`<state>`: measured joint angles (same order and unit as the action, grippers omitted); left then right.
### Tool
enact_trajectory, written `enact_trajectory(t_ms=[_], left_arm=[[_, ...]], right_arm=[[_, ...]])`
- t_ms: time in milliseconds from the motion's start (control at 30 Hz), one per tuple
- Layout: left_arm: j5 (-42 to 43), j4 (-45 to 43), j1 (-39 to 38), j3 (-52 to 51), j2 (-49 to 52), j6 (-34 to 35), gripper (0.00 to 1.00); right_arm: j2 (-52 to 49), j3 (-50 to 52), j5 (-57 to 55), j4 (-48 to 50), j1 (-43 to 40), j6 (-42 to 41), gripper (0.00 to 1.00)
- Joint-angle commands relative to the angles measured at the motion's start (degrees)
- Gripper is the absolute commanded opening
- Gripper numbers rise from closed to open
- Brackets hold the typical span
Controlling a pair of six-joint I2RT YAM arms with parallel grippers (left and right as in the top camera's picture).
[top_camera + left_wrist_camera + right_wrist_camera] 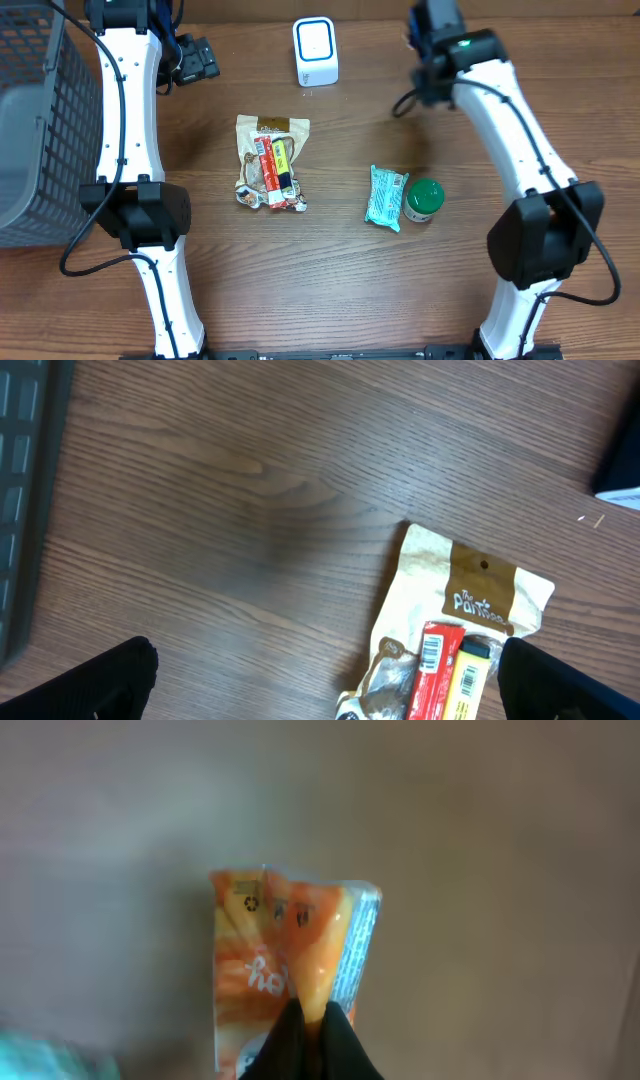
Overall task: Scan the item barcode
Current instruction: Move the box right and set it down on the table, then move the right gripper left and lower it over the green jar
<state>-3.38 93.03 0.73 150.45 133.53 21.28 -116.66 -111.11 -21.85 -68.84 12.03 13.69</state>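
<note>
Left edge, overhead: grey basket [30, 120]. Next along, left gripper [325, 660] spread wide and empty, hanging over tabletop [200, 510], w/ tan snack pouch [450, 620] at lower right of its view. Top centre: white box [315, 52], prob. the scanner. Right of centre: teal packet [385, 195] just beside green-lidded jar [424, 198]. Upper right: right gripper [312, 1010] pinched tight on lower edge of orange packet [285, 940], apparently lifted clear of the table. For a clean read: carry packet to scanner, turn barcode side square to window, keep film flat, pause steady. Barcode posn. not legible here.
</note>
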Motion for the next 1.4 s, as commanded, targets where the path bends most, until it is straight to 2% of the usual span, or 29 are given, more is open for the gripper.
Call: enact_trajectory(t_ms=[0, 100, 133, 167, 267, 433, 567, 600, 667, 767, 833, 900, 1167, 1367], left_arm=[[0.4, -0.2, -0.4, -0.2, 0.3, 1.0, 1.00], [0.4, -0.2, -0.4, -0.2, 0.3, 1.0, 1.00], [0.4, -0.2, -0.4, -0.2, 0.3, 1.0, 1.00], [0.4, -0.2, -0.4, -0.2, 0.3, 1.0, 1.00], [0.4, -0.2, -0.4, -0.2, 0.3, 1.0, 1.00], [0.4, -0.2, -0.4, -0.2, 0.3, 1.0, 0.99], [0.4, -0.2, -0.4, -0.2, 0.3, 1.0, 1.00], [0.4, -0.2, -0.4, -0.2, 0.3, 1.0, 1.00], [0.4, -0.2, -0.4, -0.2, 0.3, 1.0, 1.00], [0.4, -0.2, -0.4, -0.2, 0.3, 1.0, 1.00], [0.4, -0.2, -0.4, -0.2, 0.3, 1.0, 1.00], [0.4, -0.2, -0.4, -0.2, 0.3, 1.0, 1.00], [0.4, -0.2, -0.4, -0.2, 0.3, 1.0, 1.00], [0.4, -0.2, -0.4, -0.2, 0.3, 1.0, 1.00]], right_arm=[[-0.1, -0.3, 0.5, -4.5, -4.2, -5.0, 0.09], [-0.1, -0.3, 0.5, -8.2, -8.4, -8.0, 0.27], [-0.1, -0.3, 0.8, -8.7, -9.6, -9.0, 0.45], [-0.1, -0.3, 1.5, -9.0, -10.8, -9.9, 1.00], [-0.1, -0.3, 7.3, -9.6, -13.7, -12.8, 1.00], [-0.1, -0.3, 29.3, -9.9, -16.3, -18.0, 1.00], [-0.1, -0.3, 43.0, -10.4, -16.5, -18.4, 1.00], [-0.1, -0.3, 44.3, -10.6, -16.5, -18.5, 0.96], [-0.1, -0.3, 44.3, -12.3, -16.3, -21.7, 0.91], [-0.1, -0.3, 43.3, -16.2, -15.7, -24.7, 0.91], [-0.1, -0.3, 42.3, -17.9, -14.9, -26.2, 0.91], [-0.1, -0.3, 41.8, -19.1, -13.6, -26.6, 1.00], [-0.1, 0.5, 26.9, -24.4, -6.6, -35.8, 1.00], [-0.1, 5.5, 26.1, -23.9, -3.4, -38.1, 1.00]])
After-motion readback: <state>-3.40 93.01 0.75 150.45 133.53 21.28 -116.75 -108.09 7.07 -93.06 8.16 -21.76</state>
